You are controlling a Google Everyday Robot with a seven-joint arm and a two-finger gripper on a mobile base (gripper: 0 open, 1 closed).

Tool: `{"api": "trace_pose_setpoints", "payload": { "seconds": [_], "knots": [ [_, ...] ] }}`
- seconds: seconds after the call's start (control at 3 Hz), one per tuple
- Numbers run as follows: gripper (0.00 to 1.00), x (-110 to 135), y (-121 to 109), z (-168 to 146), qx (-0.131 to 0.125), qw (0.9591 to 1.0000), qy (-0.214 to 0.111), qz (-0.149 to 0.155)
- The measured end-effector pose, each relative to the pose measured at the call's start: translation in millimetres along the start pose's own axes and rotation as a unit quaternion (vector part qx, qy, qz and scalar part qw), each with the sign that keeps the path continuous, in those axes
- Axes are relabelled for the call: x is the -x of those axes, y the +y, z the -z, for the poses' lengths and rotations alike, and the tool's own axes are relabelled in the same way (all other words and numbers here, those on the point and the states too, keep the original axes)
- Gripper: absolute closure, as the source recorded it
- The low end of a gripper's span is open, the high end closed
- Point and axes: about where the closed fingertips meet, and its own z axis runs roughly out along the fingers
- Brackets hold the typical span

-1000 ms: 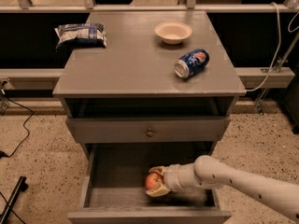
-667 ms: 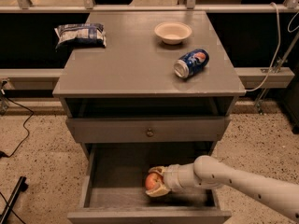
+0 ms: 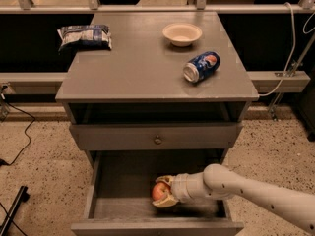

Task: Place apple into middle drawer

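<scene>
The red-orange apple (image 3: 158,191) is inside the open middle drawer (image 3: 118,209), just above its pale wood-grain floor, near the middle and toward the front. My gripper (image 3: 160,192) reaches in from the right on a white arm. Its tan fingers (image 3: 165,203) wrap above and below the apple, opening. I cannot tell whether the apple touches the floor.
A closed drawer front with a small round knob (image 3: 157,139) sits just above the open drawer. On the cabinet top lie a blue soda can (image 3: 201,66) on its side, a cream bowl (image 3: 182,34) and a snack bag (image 3: 84,36). Cables run along the speckled floor at left.
</scene>
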Motion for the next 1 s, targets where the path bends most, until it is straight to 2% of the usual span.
{"api": "trace_pose_setpoints", "payload": {
  "seconds": [0.33, 0.67, 1.0],
  "knots": [
    [0.06, 0.4, 0.9, -1.2, 0.001, 1.0, -0.001, 0.0],
    [0.0, 0.8, 1.6, -2.2, 0.002, 1.0, -0.001, 0.0],
    [0.0, 0.8, 1.6, -2.2, 0.002, 1.0, -0.001, 0.0]
  ]
}}
